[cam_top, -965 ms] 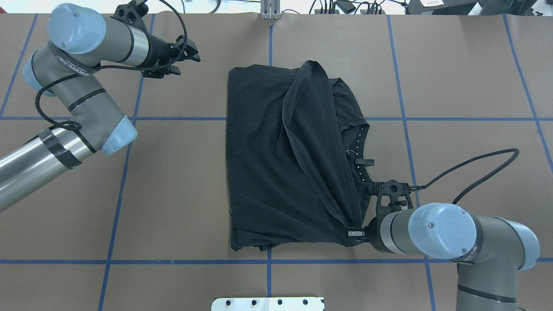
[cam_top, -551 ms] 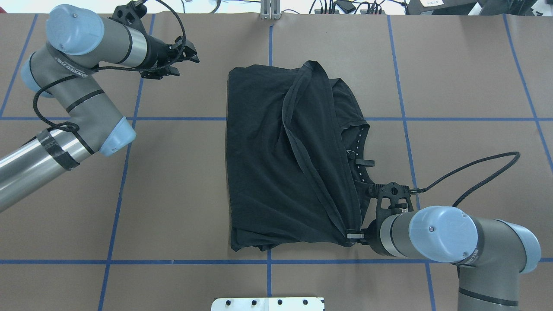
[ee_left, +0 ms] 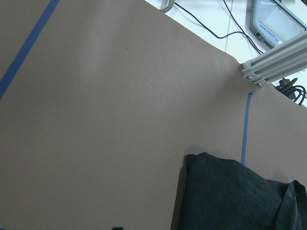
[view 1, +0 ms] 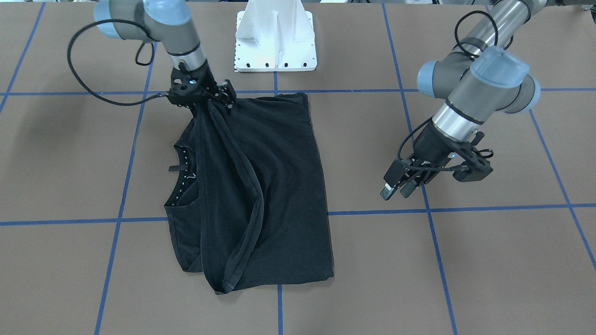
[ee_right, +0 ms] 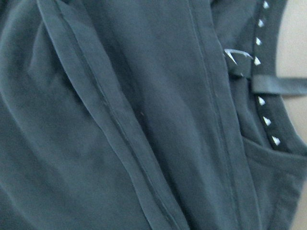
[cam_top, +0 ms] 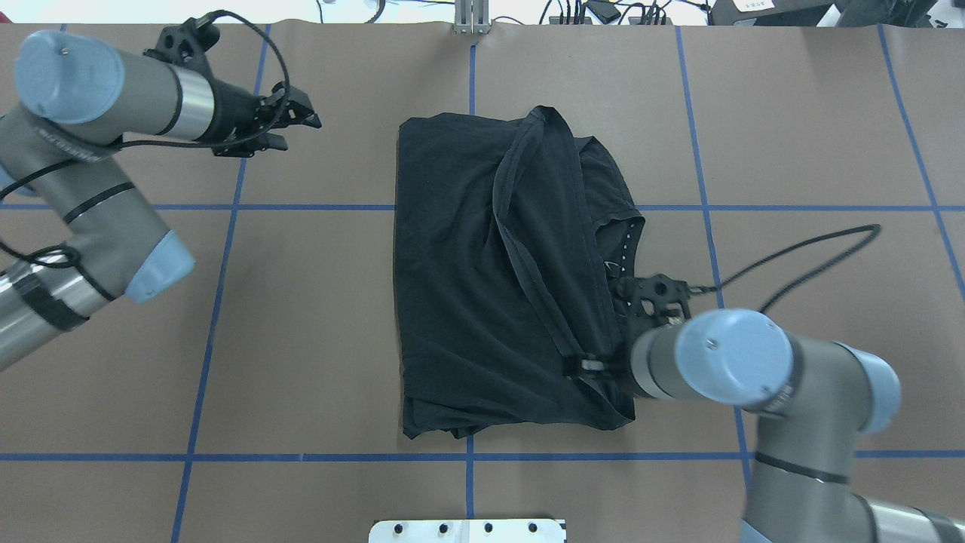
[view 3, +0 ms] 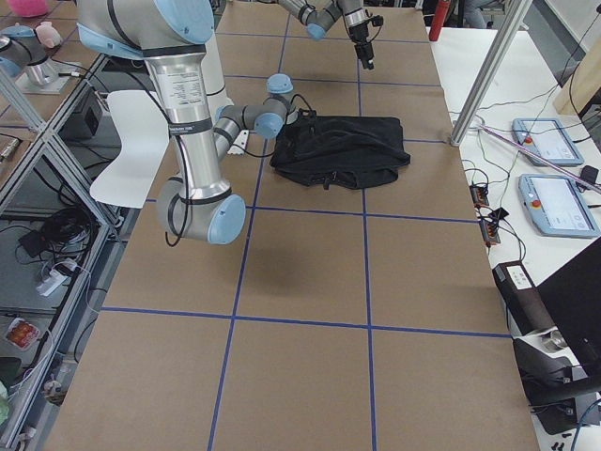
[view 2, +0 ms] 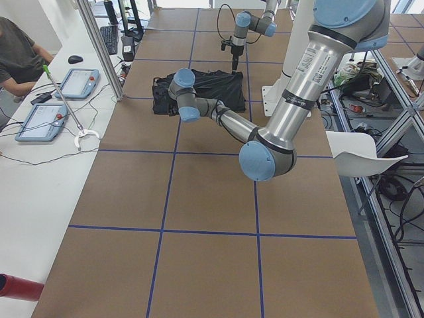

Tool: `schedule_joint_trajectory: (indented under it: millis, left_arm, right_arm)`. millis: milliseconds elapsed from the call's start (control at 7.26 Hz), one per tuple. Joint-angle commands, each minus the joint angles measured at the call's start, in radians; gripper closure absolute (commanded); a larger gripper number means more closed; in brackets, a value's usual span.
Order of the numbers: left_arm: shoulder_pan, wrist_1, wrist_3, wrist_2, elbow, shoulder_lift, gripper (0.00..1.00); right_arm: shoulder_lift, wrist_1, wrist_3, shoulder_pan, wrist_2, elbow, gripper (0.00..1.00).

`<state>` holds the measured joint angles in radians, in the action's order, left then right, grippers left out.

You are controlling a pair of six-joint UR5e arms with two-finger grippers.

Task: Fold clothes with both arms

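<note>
While the black T-shirt (cam_top: 482, 286) lies folded near the middle of the brown table (cam_top: 791, 113), I see one hemmed edge lying on the pile in a loose fold running from the far end toward the robot's side. Right gripper (cam_top: 592, 366) is open above that hem at the near end of the fold; in the front-facing view the cloth lies beneath it. Right wrist camera shows only dark fabric up close: two stitched hems running diagonally, and the neckline with a row of small white triangles and a loop tag (ee_right: 278, 85).

Left gripper (cam_top: 298, 119) hangs over bare table, well apart from the shirt, off its far corner on the robot's left. Its fingers (view 1: 391, 184) stand slightly apart with nothing between them — released. Left wrist camera takes in mostly table, a blue tape line (ee_left: 246, 127) and one corner of the shirt (ee_left: 225, 191).

Neck opening (view 1: 181, 177) lies on the shirt's right-arm side, flat on the table. Blue tape lines cross under the shirt. White pedestal base (view 1: 274, 42) sits at the robot's edge. Side view shows a person (view 2: 16, 56) seated at a bench with tablets.
</note>
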<state>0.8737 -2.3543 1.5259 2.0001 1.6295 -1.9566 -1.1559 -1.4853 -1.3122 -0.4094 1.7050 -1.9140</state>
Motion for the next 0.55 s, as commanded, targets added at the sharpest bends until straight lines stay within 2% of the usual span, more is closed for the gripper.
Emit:
schedule_joint_trajectory:
  millis: [0,276,413]
  left_arm:
    - [0.001,0.0,-0.003,0.022,0.078,0.088,0.29]
    - [0.002,0.0,-0.006,0.025,0.098,0.11,0.29]
    - [0.001,0.0,-0.006,0.025,0.096,0.117,0.29]
  right_arm:
    - [0.204,-0.099,0.135,-0.064,-0.013,0.187,0.09]
    - [0.391,-0.102,0.168,-0.104,-0.022,0.416,0.21]
    - [0.445,-0.102,0.227,-0.118,-0.039,0.499,0.24]
